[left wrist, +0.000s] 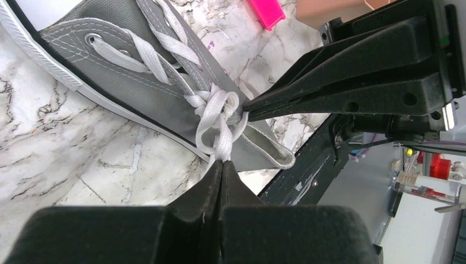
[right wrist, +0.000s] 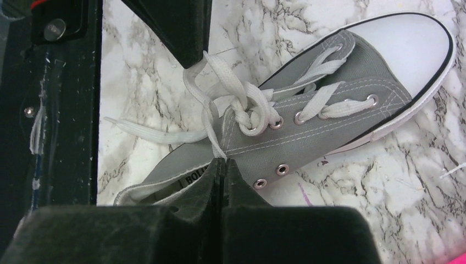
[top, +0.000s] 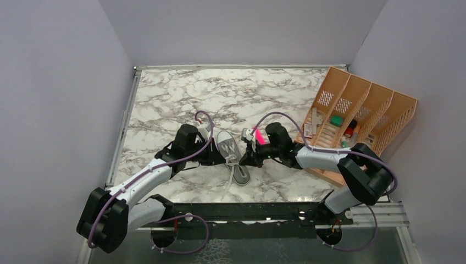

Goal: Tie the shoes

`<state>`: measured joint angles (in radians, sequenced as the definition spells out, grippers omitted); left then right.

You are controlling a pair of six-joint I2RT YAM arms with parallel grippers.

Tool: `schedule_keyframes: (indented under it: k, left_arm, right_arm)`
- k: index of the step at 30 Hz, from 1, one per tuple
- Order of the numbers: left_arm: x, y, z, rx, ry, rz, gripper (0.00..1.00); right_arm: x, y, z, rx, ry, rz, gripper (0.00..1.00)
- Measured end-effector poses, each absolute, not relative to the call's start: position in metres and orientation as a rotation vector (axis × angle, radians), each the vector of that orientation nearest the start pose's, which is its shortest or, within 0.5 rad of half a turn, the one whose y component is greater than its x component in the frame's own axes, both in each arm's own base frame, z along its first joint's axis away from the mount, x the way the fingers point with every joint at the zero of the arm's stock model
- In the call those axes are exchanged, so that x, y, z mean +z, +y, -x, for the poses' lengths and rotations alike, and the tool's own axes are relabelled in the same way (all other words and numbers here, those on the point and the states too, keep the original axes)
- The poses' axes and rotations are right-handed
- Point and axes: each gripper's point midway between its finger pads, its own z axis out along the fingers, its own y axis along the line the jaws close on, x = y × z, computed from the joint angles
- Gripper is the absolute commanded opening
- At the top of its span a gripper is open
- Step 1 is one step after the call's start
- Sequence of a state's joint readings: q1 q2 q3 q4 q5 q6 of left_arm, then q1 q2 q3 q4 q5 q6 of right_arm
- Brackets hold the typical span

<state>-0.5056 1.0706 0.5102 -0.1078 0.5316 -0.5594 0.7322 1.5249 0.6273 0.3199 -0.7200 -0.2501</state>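
Observation:
The grey sneaker [top: 233,155] lies on the marble table between my two arms, white toe cap pointing away. It also shows in the left wrist view [left wrist: 137,82] and the right wrist view [right wrist: 340,104]. Its white laces [right wrist: 242,110] are knotted above the tongue, with a loose end trailing toward the near edge. My left gripper [left wrist: 222,161] is shut on a loop of lace [left wrist: 217,118] at the shoe's left side. My right gripper [right wrist: 221,160] is shut on the other lace strand [right wrist: 211,132] at the shoe's right side. The two grippers' tips face each other across the knot.
An orange slotted file rack [top: 357,118] with small items stands at the right back. A pink bar [top: 257,136] lies by the right wrist. Grey walls enclose the table; a black rail [top: 264,212] runs along the near edge.

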Motion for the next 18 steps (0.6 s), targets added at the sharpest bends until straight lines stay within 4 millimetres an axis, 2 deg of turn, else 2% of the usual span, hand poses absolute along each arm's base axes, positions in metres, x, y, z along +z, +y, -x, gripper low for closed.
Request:
schedule_keyframes:
  k: [4,10,13,18]
  left_arm:
    - [0.102,-0.229,-0.190,-1.147,2.412,-0.212,0.00]
    - [0.085,-0.225,-0.178,-1.146,2.531,-0.107,0.00]
    - [0.082,-0.222,-0.171,-1.154,2.547,-0.071,0.00]
    - [0.073,-0.217,-0.161,-1.158,2.578,-0.024,0.00]
  right_arm:
    - [0.085,0.322,-0.198,1.065,1.738,1.284,0.01]
    - [0.112,0.321,-0.195,1.129,1.877,1.016,0.01]
    - [0.110,0.322,-0.198,1.142,1.957,0.903,0.01]
    - [0.095,0.324,-0.200,1.161,2.069,0.814,0.01]
